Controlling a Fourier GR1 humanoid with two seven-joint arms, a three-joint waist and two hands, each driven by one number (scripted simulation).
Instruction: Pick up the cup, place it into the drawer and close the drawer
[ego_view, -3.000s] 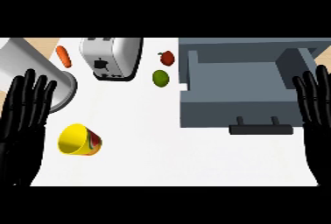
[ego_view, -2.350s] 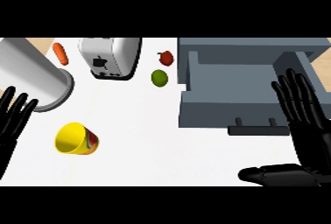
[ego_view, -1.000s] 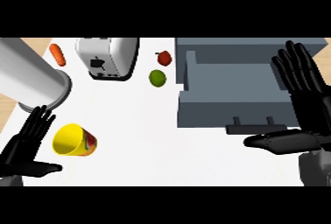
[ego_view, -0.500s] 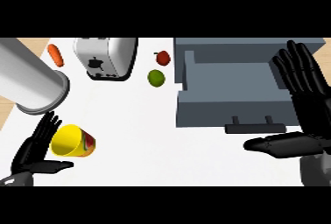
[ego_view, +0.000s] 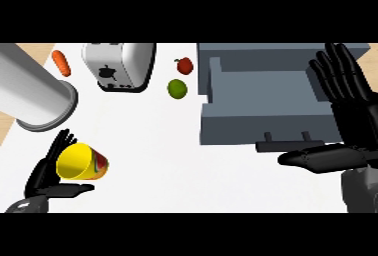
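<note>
Seemingly at pickup, the left hand (ego_view: 44, 179) held open fingers just beside the yellow cup (ego_view: 83, 162), needing to curl round it; the right hand (ego_view: 353, 125) rested open.

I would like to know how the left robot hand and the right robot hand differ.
The left robot hand sits low beside the yellow cup; the right robot hand lies up along the right side of the open drawer. The left robot hand shows smaller than the right. Both are black, open and hold nothing.
</note>
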